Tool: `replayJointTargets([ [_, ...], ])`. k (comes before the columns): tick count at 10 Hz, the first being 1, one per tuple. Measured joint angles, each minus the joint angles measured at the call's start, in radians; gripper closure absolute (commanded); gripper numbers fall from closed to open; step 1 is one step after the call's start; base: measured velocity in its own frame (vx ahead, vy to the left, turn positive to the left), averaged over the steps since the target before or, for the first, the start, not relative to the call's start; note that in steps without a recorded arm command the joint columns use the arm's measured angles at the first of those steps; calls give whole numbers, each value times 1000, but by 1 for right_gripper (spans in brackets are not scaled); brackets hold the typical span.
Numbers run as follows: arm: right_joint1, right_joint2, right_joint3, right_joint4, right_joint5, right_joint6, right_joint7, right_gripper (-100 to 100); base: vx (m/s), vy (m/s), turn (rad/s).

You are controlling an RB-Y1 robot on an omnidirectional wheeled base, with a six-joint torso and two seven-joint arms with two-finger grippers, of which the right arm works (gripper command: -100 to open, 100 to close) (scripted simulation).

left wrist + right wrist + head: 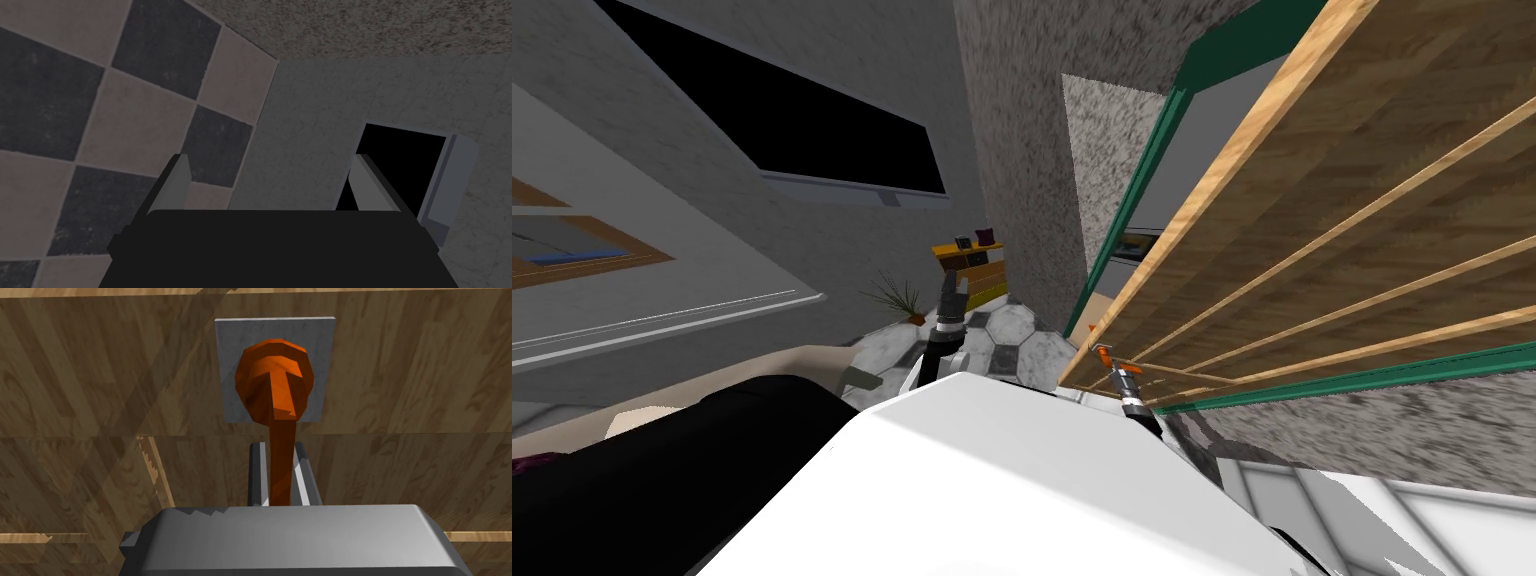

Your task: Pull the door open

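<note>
Orange handle (pixel 276 413) is clamped in the right hand (pixel 278 447); the wooden door (pixel 1362 220) looks partly open, with more pulling left.

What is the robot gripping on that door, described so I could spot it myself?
Find the big wooden door with pale slats on the robot's right. On its face sits a grey square plate, and from it juts an orange lever handle, pinched in the right gripper. It is the only orange piece on the brown wood.
</note>
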State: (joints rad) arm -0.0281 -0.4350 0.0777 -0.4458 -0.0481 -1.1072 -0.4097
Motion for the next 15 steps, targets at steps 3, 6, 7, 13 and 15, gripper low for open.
replayJointTargets([
  [3,6,-11,9,20,4,-39,-14,100,-206,-76,153],
  [6,47,-23,20,-12,10,-51,-28,100,-150,-72,112],
  [7,37,-25,24,17,12,-70,-31,100,-197,-74,212],
  [13,53,-43,33,39,15,-123,-50,100,-157,-68,130],
  [15,64,-47,35,36,15,-134,-53,100,-192,-75,168],
])
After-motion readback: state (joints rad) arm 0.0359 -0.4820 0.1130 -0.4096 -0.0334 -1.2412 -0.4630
